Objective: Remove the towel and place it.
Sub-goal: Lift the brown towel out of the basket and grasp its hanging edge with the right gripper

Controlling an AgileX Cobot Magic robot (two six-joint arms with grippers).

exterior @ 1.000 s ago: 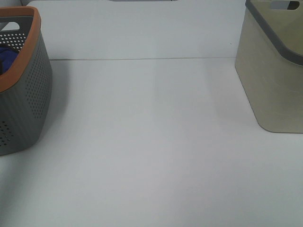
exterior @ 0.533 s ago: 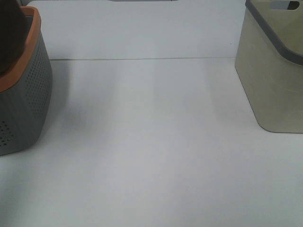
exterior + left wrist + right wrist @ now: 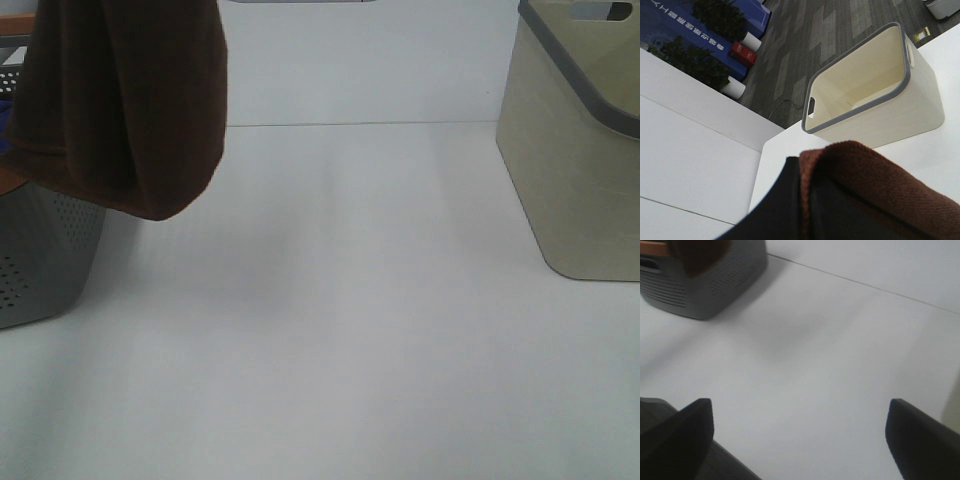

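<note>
Towel point(image 3: 125, 110) dangles above the grey basket point(image 3: 45, 255) at the left edge of the table point(image 3: 350, 330), clamped in the left gripper point(image 3: 810, 200); right gripper point(image 3: 800, 425) spread wide over the tabletop.

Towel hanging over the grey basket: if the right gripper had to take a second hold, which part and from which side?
Probably the rounded bottom fold of the towel, approached from the bare table side, toward the beige basket. That lobe hangs free past the grey basket, while the top is bunched in the left gripper; the right gripper's jaws stand open.
</note>
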